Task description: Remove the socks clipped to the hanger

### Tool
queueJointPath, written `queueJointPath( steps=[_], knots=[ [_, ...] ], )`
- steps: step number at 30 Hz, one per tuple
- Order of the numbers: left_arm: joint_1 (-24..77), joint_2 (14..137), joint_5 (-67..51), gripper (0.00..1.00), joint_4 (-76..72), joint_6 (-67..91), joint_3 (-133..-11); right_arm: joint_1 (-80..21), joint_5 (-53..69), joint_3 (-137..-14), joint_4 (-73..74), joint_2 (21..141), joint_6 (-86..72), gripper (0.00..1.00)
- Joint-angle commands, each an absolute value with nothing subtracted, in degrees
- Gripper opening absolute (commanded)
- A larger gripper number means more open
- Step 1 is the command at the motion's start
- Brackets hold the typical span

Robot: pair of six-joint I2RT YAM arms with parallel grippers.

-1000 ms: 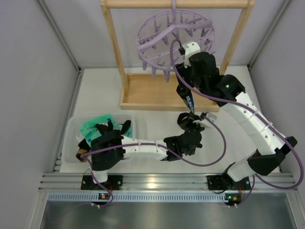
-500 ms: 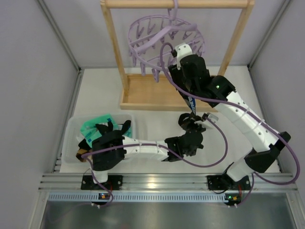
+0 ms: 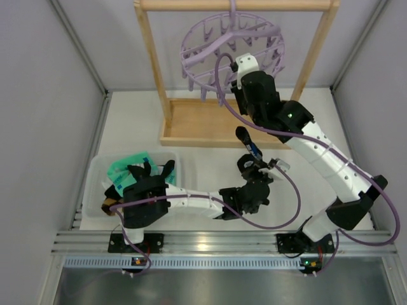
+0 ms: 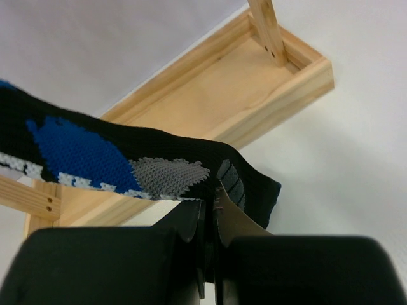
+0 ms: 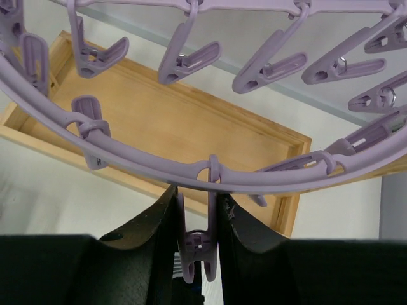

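Nearest us, a clear plastic bin (image 3: 95, 171) holds bunched green socks (image 3: 127, 168) (soft, mint, crumpled). Our left claw (image 4: 208, 203) is pinched fully together on the edge of a black sock (image 4: 95, 152) — a ribbed knit with blue, grey and white patches. The sock stretches out above the white table, in front of the shallow pale-wood tray of the rack (image 4: 254, 82). Beyond, our right claw (image 5: 197, 194) has its black fingers pressed against both sides of one lilac clip (image 5: 194, 244). It dangles from the hanger (image 5: 146, 166) — a smooth plastic ring with crossbars. Whether that clip bites the sock, we cannot tell.
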State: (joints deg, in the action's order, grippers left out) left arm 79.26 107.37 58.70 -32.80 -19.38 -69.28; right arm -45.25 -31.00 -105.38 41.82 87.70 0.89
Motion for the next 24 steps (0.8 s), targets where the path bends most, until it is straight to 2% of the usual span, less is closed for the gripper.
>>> queueJointPath(
  steps=[1,3,4,5,7,11,12,16,20,24],
  knots=[
    [79.54,105.38,56.87,0.00,-32.96,-15.21,-65.93,-45.53,-31.55,-104.85,38.76,85.08,0.35,0.18],
    [79.54,103.81,57.13,0.00,-32.78,-13.45,-63.47,-45.53,-31.29,-104.33,38.58,84.73,0.35,0.24],
    [79.19,102.93,57.65,0.00,-32.26,-12.58,-62.24,-45.53,-31.38,-104.07,38.58,84.55,0.35,0.39],
    [78.93,101.79,57.13,0.00,-29.21,-9.70,-61.70,-45.61,-31.38,-103.28,38.58,84.29,0.35,0.47],
    [77.27,97.14,55.21,0.00,-24.98,-6.17,-59.95,-45.35,-31.29,-102.22,38.41,83.32,0.35,0.55],
    [72.60,88.87,47.03,0.00,-10.57,2.10,-60.38,-44.04,-28.84,-97.66,37.62,80.25,-2.02,0.61],
    [72.25,86.51,47.37,0.00,-7.15,2.11,-60.55,-43.60,-25.43,-96.78,37.62,78.50,-2.54,0.62],
    [70.59,80.96,48.51,0.00,6.48,6.23,-63.36,-41.93,-21.62,-91.77,36.48,73.57,-4.39,0.78],
    [69.35,73.84,51.76,0.00,16.41,11.32,-63.63,-41.40,-20.65,-86.77,35.95,68.83,-5.18,0.87],
    [67.07,66.12,53.96,0.00,24.51,13.27,-65.65,-39.82,-20.22,-83.77,35.07,64.61,-5.89,0.89]
  ],
)
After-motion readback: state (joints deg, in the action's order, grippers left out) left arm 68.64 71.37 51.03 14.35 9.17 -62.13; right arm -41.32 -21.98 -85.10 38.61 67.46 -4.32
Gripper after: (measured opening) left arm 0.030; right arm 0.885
